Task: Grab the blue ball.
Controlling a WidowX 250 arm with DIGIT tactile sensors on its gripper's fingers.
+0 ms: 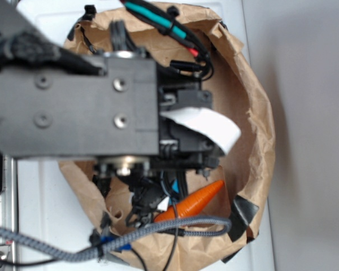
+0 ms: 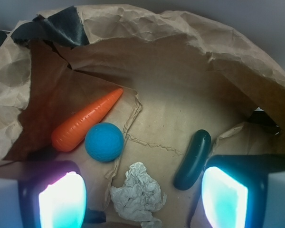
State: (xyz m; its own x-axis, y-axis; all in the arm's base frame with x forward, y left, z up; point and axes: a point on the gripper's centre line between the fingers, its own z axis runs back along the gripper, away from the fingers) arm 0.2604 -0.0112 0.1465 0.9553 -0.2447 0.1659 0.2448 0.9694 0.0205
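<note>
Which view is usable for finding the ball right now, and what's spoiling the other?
Wrist view: sharp and evenly lit, blue ball clear beside the carrot; only the finger pads glow overexposed. Exterior view: the arm covers the left and centre of the frame, hiding the ball; the paper bag shows around it.

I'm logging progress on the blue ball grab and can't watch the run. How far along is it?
Done: the arm is over the paper bag, and the gripper is open, with the ball in the wrist view. In hand: nothing; the blue ball lies on the bag floor touching the orange carrot, ahead of the fingers. Left: centre on the ball, descend, close, avoiding the paper wad and cucumber.
</note>
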